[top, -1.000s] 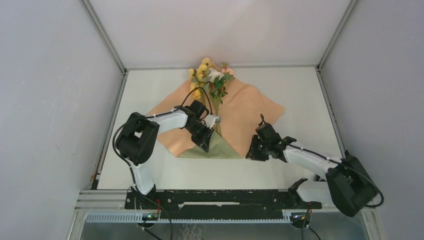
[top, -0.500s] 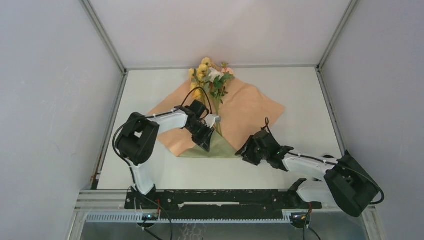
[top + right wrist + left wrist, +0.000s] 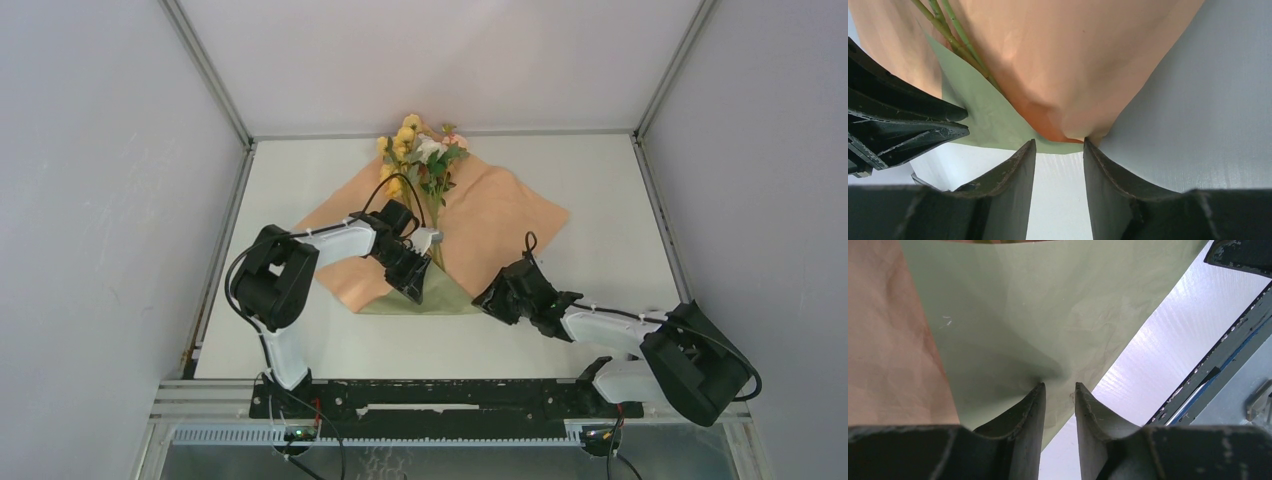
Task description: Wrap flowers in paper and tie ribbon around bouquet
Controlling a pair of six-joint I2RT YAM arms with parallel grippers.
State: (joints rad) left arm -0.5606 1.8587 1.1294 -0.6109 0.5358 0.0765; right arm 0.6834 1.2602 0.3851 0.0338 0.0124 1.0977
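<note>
Near the front of the table (image 3: 330, 350), both grippers are working on the paper (image 3: 505, 215), which is lying peach side up under the flowers (image 3: 420, 155). The left gripper (image 3: 1059, 386), jaws narrow, is puckering the folded green flap (image 3: 1023, 315), probably anchoring it; I cannot tell whether it is pinching. The right gripper (image 3: 1058, 141), jaws moderately apart, is straddling the peach corner (image 3: 1068, 127), likely to fold it over the stems (image 3: 955, 40).

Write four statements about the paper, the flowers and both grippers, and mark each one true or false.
1. The flowers stick their blooms out past the far edge of the paper. True.
2. The paper shows only its olive side. False: mostly peach faces up, and olive shows only at the near corner.
3. The right gripper sits at the peach fold's near corner, jaws apart. True.
4. The left gripper is over the blooms. False: it is at the olive near corner.
</note>
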